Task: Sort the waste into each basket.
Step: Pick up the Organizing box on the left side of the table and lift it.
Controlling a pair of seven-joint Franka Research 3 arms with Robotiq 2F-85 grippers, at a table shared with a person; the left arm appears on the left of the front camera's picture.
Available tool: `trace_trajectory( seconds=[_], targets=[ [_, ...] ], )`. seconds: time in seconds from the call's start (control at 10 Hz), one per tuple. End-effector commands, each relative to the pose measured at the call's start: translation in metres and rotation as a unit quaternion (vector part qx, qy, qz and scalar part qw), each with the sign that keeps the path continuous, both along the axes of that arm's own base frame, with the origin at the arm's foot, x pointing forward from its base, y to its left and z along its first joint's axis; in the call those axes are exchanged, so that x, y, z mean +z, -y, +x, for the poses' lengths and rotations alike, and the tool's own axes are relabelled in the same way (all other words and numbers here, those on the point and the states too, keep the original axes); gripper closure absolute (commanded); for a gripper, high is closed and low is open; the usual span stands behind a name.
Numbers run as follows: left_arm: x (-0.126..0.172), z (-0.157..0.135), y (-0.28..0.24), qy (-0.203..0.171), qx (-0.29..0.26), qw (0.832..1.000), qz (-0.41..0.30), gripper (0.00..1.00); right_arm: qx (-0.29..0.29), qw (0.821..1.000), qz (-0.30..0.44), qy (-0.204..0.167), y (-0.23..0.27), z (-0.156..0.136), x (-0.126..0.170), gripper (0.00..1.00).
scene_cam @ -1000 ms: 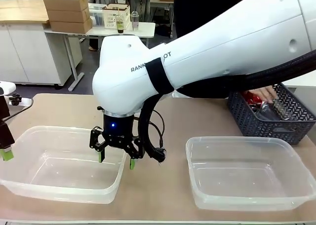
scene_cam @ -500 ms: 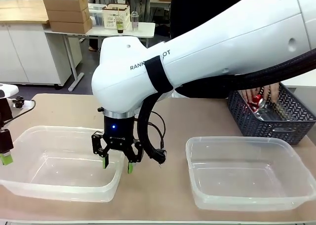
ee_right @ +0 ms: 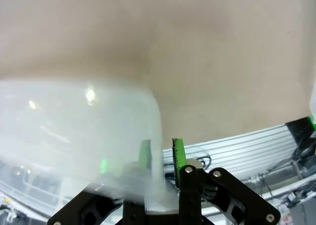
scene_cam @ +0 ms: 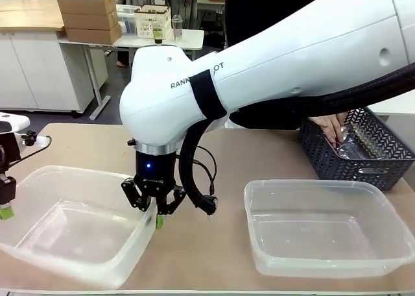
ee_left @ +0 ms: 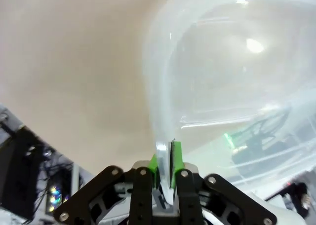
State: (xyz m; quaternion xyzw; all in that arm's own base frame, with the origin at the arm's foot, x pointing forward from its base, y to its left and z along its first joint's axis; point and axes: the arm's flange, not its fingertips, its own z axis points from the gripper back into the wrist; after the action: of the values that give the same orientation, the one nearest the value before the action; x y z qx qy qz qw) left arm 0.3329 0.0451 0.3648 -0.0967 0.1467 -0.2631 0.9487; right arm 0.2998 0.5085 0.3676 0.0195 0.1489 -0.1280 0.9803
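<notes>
At far left, left gripper (ee_left: pixel 164 158) fingers pinch one end wall of the clear tub (scene_cam: pixel 71 244); right gripper (scene_cam: pixel 158 218) fingers pinch its opposite rim, and the tub sits tilted on the table (scene_cam: pixel 227 153). Judgement: raise both ends together and level, or the thin wall may flex or slip. Waste (scene_cam: pixel 356 145) lies in the dark basket (scene_cam: pixel 350 169), far right.

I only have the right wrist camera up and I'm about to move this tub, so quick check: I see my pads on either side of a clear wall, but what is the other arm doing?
Observer: The left gripper is shut on the opposite end of the left tub, the same tub the right gripper holds.
Operator: Anything else beside me?
Observer: A second clear tub stands apart to that gripper's right.
Operator: And the person?
Observer: Their hand is inside the dark lattice basket, beyond the second tub.
</notes>
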Motion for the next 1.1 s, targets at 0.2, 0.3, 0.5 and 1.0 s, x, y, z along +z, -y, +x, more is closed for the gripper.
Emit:
trace_trajectory(
  seconds=[0.2, 0.3, 0.5, 1.0],
  targets=[
    [-0.001, -0.027, 0.004, 0.016, -0.027, 1.0, -0.001, 1.0, 0.008, 1.0, 0.021, -0.022, 0.004, -0.004, -0.01, 1.0],
    [0.002, -0.028, 0.007, 0.018, -0.027, 0.999, -0.002, 1.0, 0.004, 0.999, 0.024, -0.023, 0.006, -0.003, -0.014, 1.0],
    [0.013, -0.028, 0.018, 0.024, -0.033, 0.999, -0.007, 1.0, 0.006, 0.999, 0.038, -0.025, 0.014, -0.002, -0.018, 1.0],
    [0.104, -0.032, 0.061, 0.048, 0.042, 0.996, -0.067, 1.0, 0.006, 0.999, 0.03, -0.019, 0.132, -0.018, 0.058, 1.0]
  ],
)
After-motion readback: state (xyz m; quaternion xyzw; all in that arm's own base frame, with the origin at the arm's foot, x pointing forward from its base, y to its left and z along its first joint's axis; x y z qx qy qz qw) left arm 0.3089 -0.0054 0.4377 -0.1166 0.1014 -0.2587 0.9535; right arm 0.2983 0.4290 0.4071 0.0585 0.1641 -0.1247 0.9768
